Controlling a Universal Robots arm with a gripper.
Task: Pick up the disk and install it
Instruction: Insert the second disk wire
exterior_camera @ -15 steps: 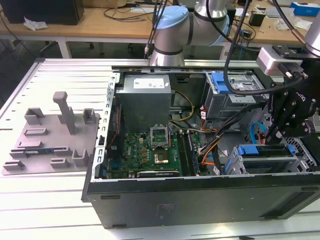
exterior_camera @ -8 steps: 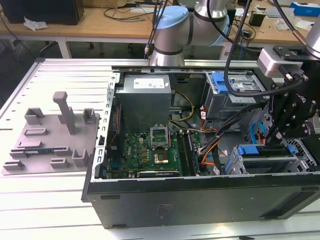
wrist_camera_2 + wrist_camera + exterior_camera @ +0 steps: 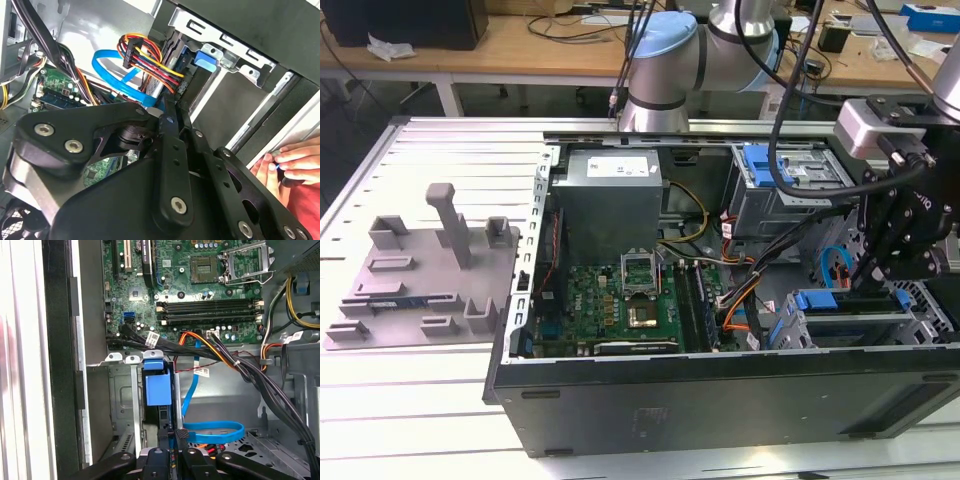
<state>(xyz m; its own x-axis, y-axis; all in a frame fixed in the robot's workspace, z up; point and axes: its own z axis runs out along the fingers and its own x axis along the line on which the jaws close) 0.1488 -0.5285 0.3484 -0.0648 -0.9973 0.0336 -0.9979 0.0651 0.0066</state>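
Exterior view: gripper point(image 3: 905, 235) at 3 o'clock over disk point(image 3: 850, 303) in bay; jaw state unclear; disk rigid, fragile, grip blue carrier edges.

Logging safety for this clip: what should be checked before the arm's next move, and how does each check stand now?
1. Claw lined up with cage: ok.
2. Disk in the cage slot: ok, its blue carrier stands there.
3. Disk fully seated: cannot tell.
4. Blue cable away from the claw: not ok, its loop lies right beside the claw.
5. People away from the arm: not ok, a hand is close by in the second wrist view.
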